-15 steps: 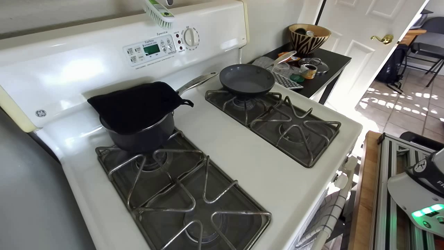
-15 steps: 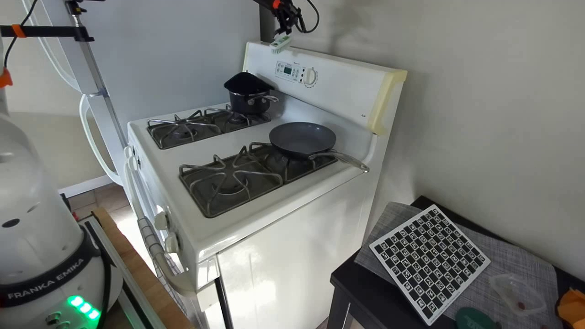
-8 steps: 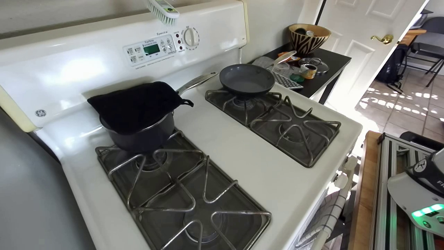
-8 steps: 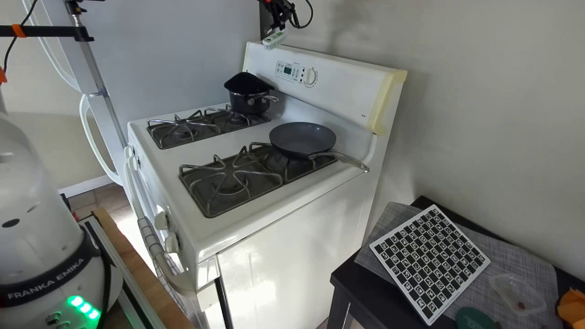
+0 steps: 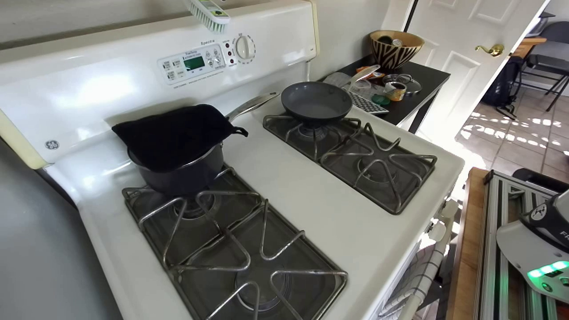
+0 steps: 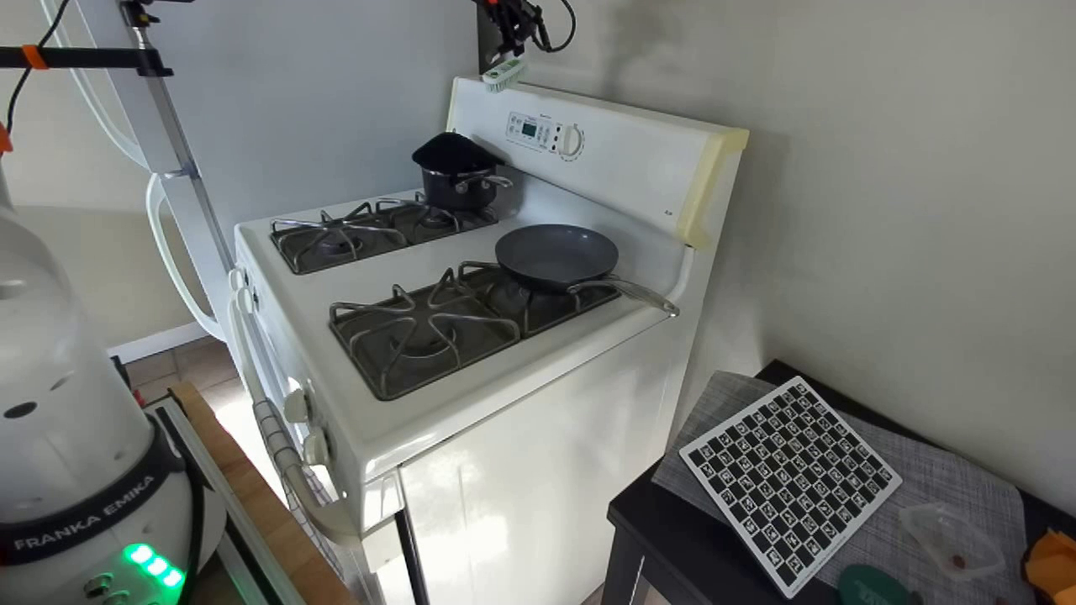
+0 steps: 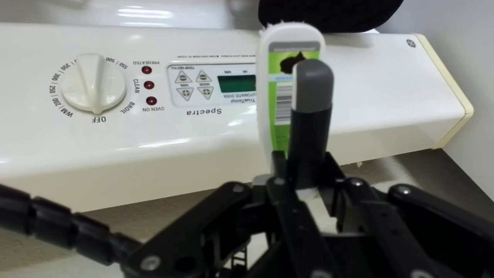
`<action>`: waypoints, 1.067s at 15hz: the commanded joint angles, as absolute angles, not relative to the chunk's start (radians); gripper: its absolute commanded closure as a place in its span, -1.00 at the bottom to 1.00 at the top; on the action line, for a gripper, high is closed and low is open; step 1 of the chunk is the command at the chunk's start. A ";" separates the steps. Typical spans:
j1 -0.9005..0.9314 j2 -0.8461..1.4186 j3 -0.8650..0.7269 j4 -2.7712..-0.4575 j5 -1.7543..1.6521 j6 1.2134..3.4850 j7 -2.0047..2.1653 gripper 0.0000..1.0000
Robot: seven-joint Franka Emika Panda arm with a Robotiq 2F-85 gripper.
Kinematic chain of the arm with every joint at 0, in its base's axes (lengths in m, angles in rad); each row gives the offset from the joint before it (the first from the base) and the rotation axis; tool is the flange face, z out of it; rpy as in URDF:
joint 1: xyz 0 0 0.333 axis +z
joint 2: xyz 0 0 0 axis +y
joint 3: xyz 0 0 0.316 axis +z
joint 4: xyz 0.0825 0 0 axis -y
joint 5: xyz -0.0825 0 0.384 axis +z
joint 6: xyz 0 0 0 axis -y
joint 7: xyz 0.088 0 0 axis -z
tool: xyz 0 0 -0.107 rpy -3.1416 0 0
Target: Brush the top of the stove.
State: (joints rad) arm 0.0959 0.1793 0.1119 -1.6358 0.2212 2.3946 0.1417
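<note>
- Fingers (image 7: 312, 96): narrow, clamping the brush (image 7: 279, 88). One is lying over its label (image 7: 283, 102); its partner is mostly hiding from view.
- Brush: hanging in their grip, bristles (image 5: 212, 25) facing down, presumably so they meet the stove top (image 5: 289, 195) first.
- Back panel (image 7: 386, 88): standing just beneath the fingers. Cannot tell whether the bristles are touching it. Guess: brush is being held high for clearance.
- Pot (image 5: 178, 173): sitting below the fingers on a rear grate (image 5: 231, 193), black cloth (image 5: 173, 133) draping over its top. Purpose of the cloth unclear.
- Stove top: spreading lower down, between the fingers and the robot base (image 6: 76, 378), well apart from the bristles; no brushing is happening there, I judge.
- Frying pan (image 5: 316, 100): sitting at the rear too, farther from the fingers than the pot. Both are probably standing back to leave the front grates (image 5: 209, 268) room for strokes. Lowering would call for care around the pot's handle (image 5: 253, 106).
- Bowl (image 5: 395, 53): resting on a dark table (image 5: 431, 75), far from the fingers, past the frying pan.
</note>
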 commanded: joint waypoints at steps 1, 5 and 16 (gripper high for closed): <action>0.131 0.140 0.109 -1.676 0.150 2.390 0.222 0.92; 0.176 0.110 0.119 -1.729 0.101 2.409 0.328 0.92; 0.210 0.026 0.157 -1.946 0.121 2.392 0.486 0.92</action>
State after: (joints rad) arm 0.2098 0.0791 0.1457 -1.8612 0.1114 2.3948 0.4607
